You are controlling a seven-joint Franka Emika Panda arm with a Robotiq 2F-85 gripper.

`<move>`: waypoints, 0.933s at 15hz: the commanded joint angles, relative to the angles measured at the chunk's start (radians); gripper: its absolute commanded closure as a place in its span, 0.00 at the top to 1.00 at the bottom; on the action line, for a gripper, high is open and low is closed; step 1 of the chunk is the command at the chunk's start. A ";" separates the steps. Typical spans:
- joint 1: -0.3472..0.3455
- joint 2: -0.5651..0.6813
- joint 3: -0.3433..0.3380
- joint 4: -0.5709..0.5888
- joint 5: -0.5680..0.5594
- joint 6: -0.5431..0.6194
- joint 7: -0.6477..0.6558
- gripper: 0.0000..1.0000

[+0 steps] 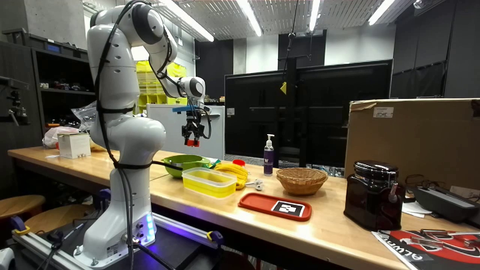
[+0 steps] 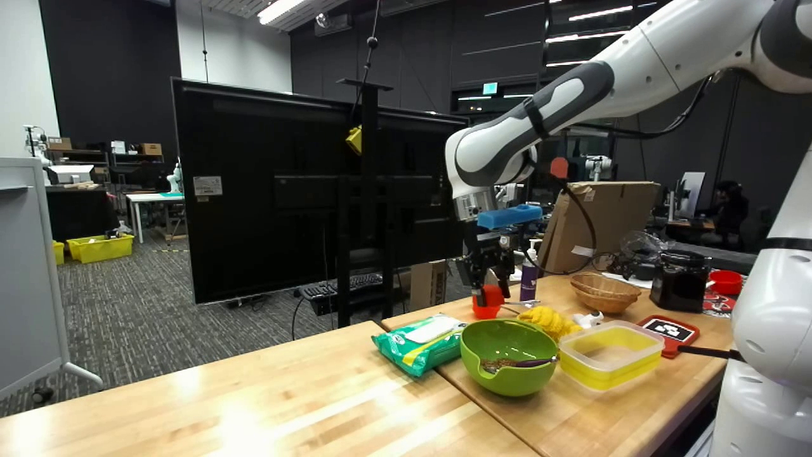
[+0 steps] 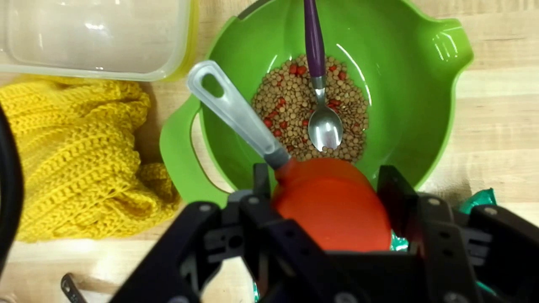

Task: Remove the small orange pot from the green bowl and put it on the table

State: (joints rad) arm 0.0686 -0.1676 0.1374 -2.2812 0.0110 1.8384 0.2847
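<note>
The small orange pot (image 3: 332, 214), red-orange with a grey handle, is between the fingers of my gripper (image 3: 326, 181) in the wrist view. My gripper (image 1: 191, 140) is shut on it and holds it in the air above the table (image 1: 322, 210). The pot also shows in an exterior view (image 1: 193, 143). The green bowl (image 3: 412, 84) stands below and holds brown lentils with red bits and a purple-handled spoon (image 3: 313, 46). In an exterior view the bowl (image 2: 507, 374) is nearer the camera than my gripper (image 2: 493, 296).
A yellow container (image 1: 209, 185) and yellow knitted cloth (image 1: 232, 171) are beside the bowl. A green packet (image 2: 422, 343) lies on its other side. A red cup (image 1: 239, 162), purple bottle (image 1: 268, 157), woven basket (image 1: 302, 180), red tray (image 1: 258, 204) and dark jar (image 1: 373, 198) stand further along.
</note>
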 commanded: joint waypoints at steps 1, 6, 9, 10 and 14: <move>0.006 -0.029 0.002 0.012 -0.021 -0.034 0.031 0.38; 0.010 -0.028 0.009 0.016 -0.020 -0.032 0.038 0.38; 0.015 -0.021 0.020 0.022 -0.025 -0.031 0.046 0.38; 0.016 -0.020 0.023 0.023 -0.026 -0.030 0.048 0.38; 0.031 -0.021 0.038 0.025 -0.021 -0.026 0.052 0.38</move>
State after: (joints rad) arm 0.0815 -0.1803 0.1649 -2.2673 0.0087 1.8294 0.3069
